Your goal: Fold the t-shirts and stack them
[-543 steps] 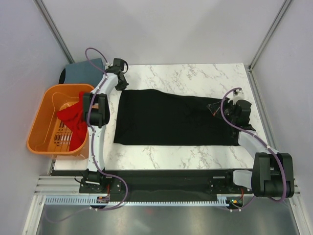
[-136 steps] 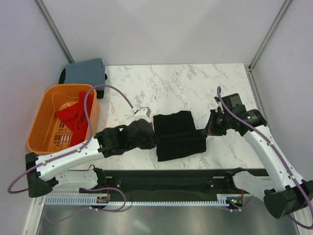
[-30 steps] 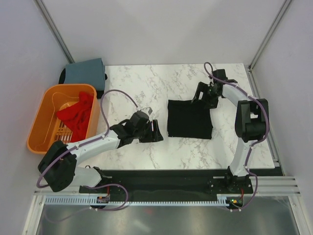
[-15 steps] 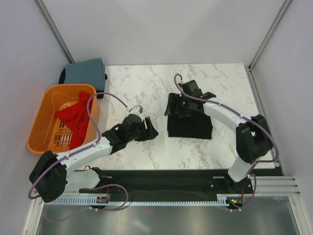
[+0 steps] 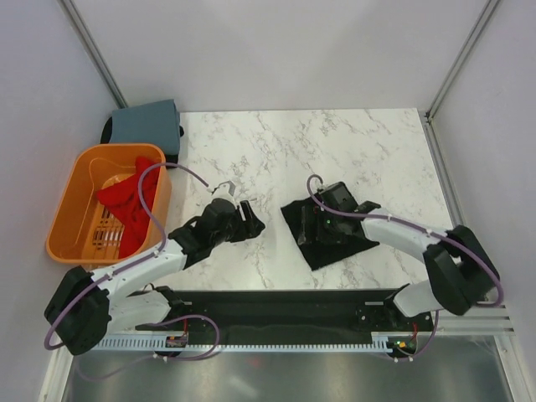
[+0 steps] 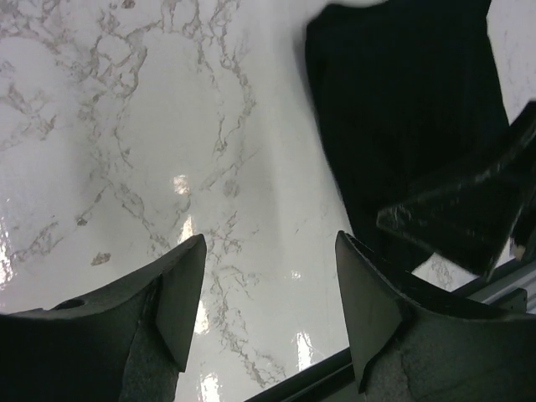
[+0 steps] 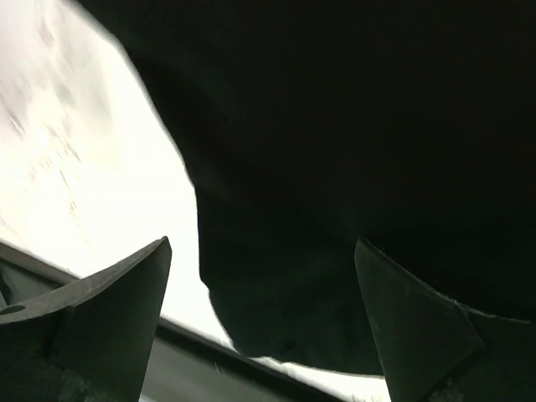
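A folded black t-shirt (image 5: pixel 335 243) lies skewed near the table's front edge; it also shows in the left wrist view (image 6: pixel 402 109) and fills the right wrist view (image 7: pixel 352 126). My right gripper (image 5: pixel 314 226) (image 7: pixel 264 285) hovers low over its left part, open wide, nothing between the fingers (image 7: pixel 126 293). My left gripper (image 5: pixel 248 216) (image 6: pixel 268 285) stands open over bare marble, left of the shirt and apart from it. A red t-shirt (image 5: pixel 126 201) lies in an orange basket (image 5: pixel 71 222). A grey-blue folded t-shirt (image 5: pixel 146 123) lies at the back left.
The basket stands on the table's left side. A dark metal rail (image 5: pixel 285 306) runs along the near edge, close to the black shirt's front corner. White walls enclose the table at the back and the sides.
My right gripper swept from the back right across the black shirt to its front left. The shirt has turned and slid toward the near edge. My left gripper drew back slightly to the left.
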Robot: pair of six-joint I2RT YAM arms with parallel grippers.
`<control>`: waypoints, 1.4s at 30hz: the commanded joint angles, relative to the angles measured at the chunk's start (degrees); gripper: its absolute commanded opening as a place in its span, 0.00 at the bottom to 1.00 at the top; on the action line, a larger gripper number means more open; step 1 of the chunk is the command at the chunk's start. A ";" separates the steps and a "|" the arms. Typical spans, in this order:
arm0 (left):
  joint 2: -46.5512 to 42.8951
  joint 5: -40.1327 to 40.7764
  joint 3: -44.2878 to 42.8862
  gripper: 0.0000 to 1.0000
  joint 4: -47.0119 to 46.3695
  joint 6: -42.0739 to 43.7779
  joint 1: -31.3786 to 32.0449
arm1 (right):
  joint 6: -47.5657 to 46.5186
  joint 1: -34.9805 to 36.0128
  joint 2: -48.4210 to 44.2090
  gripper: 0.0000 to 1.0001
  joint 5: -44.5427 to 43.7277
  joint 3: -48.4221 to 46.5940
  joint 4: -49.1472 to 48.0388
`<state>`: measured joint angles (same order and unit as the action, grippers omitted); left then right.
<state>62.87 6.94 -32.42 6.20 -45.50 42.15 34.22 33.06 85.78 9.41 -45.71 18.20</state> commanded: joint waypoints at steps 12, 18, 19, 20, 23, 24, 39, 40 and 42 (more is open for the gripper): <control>22.90 -10.11 6.85 0.73 -40.55 -11.20 3.98 | 1.55 0.95 -16.96 0.98 -3.43 -7.11 21.18; 30.28 -10.19 9.31 0.73 -54.25 -15.23 6.01 | 2.70 0.87 -17.66 0.98 -2.73 -3.86 19.42; 32.29 -10.19 9.40 0.73 -55.32 -15.85 6.19 | 2.61 0.87 -17.92 0.98 -2.73 -3.68 19.42; 33.01 -9.84 9.14 0.73 -55.41 -17.16 6.45 | 2.61 0.95 -18.19 0.98 -2.82 -3.25 19.51; 36.08 -7.21 7.13 0.79 -51.82 -20.40 6.71 | 2.78 0.87 -19.15 0.98 -2.90 -2.72 19.42; 36.79 -5.64 6.07 0.79 -47.64 -21.38 6.80 | 2.96 0.95 -19.33 0.98 -2.91 -2.63 19.33; 48.76 -2.54 -13.80 0.02 -35.13 -21.14 9.62 | 4.98 0.87 -27.92 0.98 -5.09 -0.34 20.04; 46.40 -2.89 -14.41 0.02 -33.20 -19.82 9.01 | 5.85 0.78 -29.42 0.98 -6.49 -0.08 19.86; 43.41 -3.77 -16.87 0.02 -26.98 -14.21 6.37 | 8.31 0.95 -33.98 0.98 -8.96 0.80 19.77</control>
<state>110.43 1.04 -46.63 -32.67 -67.90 51.51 38.76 33.91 57.69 4.80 -45.50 38.28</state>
